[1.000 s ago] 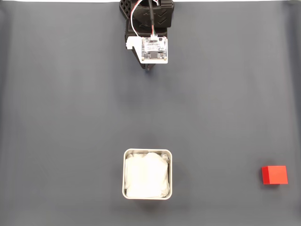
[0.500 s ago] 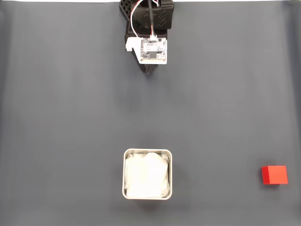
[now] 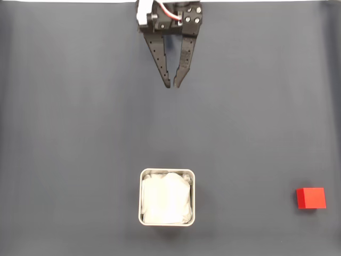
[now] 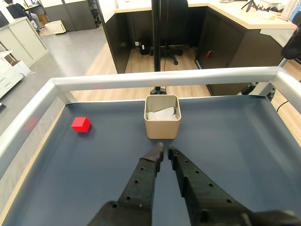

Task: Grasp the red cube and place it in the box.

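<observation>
- My gripper (image 3: 171,84) hung at the top middle of the fixed view, fingers pointing down the frame toward the box, the two black perforated fingers running together to a near point.
- In the wrist view the gripper (image 4: 164,149) reached out low over the table, and the tips stood only a sliver apart with nothing between them; I held nothing.
- Whether the tips actually touched I could not quite tell from either view, though a thin gap seemed to show.
- The box (image 3: 167,224) sat well ahead of my fingertips, low in the fixed view and in line with them, its silvery-beige rim square with rounded corners and white crumpled lining inside.
- In the wrist view the box (image 4: 162,128) stood just beyond the tips, upright, with the white lining visible in its mouth.
- The red cube (image 3: 311,198) lay far to the right in the fixed view, well apart from the box and from me; in the wrist view the red cube (image 4: 81,124) appeared on the left, near the table's edge.
- The table (image 3: 80,133) carried a plain dark grey-blue mat, bordered in the wrist view by a metal rail (image 4: 164,78).
- Beyond the rail was an office floor of pale wood, dark desk panels and a black pole (image 4: 156,42).
</observation>
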You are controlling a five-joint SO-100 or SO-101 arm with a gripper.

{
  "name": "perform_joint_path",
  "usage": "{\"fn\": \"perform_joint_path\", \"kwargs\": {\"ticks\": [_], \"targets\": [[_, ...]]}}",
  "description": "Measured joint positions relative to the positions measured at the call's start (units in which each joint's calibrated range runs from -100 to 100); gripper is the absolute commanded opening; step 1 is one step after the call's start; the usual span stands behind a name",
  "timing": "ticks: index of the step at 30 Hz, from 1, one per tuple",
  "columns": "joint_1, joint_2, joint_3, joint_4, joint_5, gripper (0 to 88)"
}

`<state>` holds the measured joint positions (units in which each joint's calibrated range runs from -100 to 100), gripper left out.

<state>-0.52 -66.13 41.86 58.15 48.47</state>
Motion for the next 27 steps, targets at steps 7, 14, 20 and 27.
{"fn": "perform_joint_path", "kwargs": {"ticks": [7, 14, 20, 27], "targets": [[0.00, 7.56, -9.49, 4.85, 0.05, 0.0], [-0.07, 10.86, -12.12, 6.05, 0.73, 0.0], [-2.15, 13.72, -12.84, 6.44, 1.51, 0.1], [-7.34, 18.24, -16.18, 6.44, 1.86, 0.7]]}}
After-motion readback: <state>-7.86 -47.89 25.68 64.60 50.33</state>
